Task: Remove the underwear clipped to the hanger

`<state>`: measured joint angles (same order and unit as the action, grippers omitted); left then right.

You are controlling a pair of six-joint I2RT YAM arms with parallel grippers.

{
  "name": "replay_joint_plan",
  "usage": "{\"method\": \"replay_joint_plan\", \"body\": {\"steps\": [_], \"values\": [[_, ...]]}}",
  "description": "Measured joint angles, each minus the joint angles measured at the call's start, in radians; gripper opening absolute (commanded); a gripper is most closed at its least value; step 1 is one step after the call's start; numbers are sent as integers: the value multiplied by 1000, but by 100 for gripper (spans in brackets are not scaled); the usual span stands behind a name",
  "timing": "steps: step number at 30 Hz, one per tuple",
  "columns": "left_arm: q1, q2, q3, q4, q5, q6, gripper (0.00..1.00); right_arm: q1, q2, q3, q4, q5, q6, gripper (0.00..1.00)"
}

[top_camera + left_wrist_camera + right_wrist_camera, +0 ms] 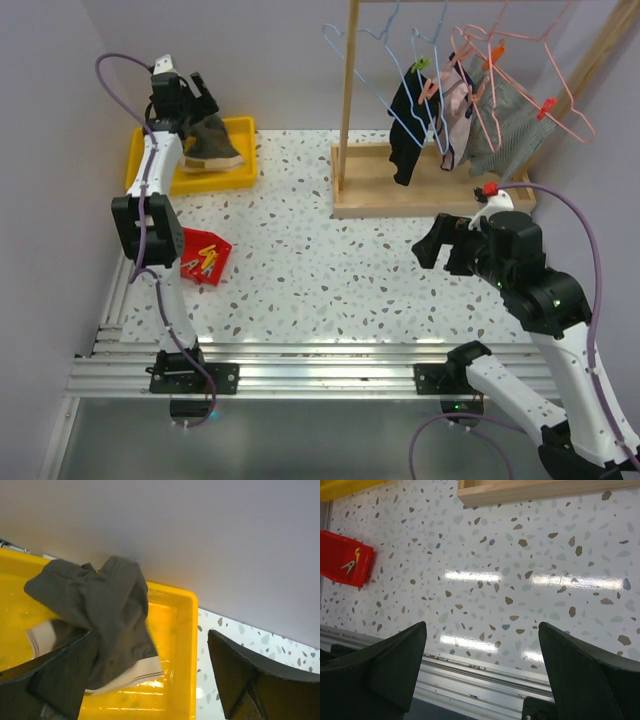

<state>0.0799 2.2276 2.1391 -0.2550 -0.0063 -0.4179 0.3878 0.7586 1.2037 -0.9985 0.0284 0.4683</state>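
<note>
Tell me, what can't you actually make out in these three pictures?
Top view: the upper edge cuts off the hangers at their hooks; their support is barely in view.
Left wrist view: a finger of the left gripper hides part of the grey underwear; touching or not is unclear.
Right wrist view: the left edge cuts the red bin.

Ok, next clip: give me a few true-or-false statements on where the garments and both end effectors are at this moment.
1. The dark grey underwear is over the yellow tray. True.
2. The right end effector grips a garment. False: it is open and empty above the table.
3. No clothing is left hanging. False: a black garment and two more hang on the wooden rack.
4. The red bin holds clothespins. True.
5. The left end effector has its jaws apart. True.
</note>
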Motion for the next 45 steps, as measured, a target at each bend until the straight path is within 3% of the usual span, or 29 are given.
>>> {"method": "replay_joint_plan", "body": {"steps": [4,8,17,24,30,37,45], "values": [[9,-11,-50,11,0,-28,100,0,26,-3,22,-20,-2,97],[18,-95,-198,39,29,-50,100,0,27,-23,45,-28,-1,98],[-5,-587,-607,90,228,-121,100,0,-22,-2,45,44,-2,98],[-162,-961,-866,105,351,-123,100,0,2,216,43,255,-44,95],[-186,-1118,-1010,17,416,-121,100,-1,173,436,119,306,-156,95],[-186,-1246,-1049,-70,453,-111,100,-1,409,542,252,329,-247,92],[-186,-1329,-1102,-147,458,-86,100,-3,636,706,291,378,-306,88]]}}
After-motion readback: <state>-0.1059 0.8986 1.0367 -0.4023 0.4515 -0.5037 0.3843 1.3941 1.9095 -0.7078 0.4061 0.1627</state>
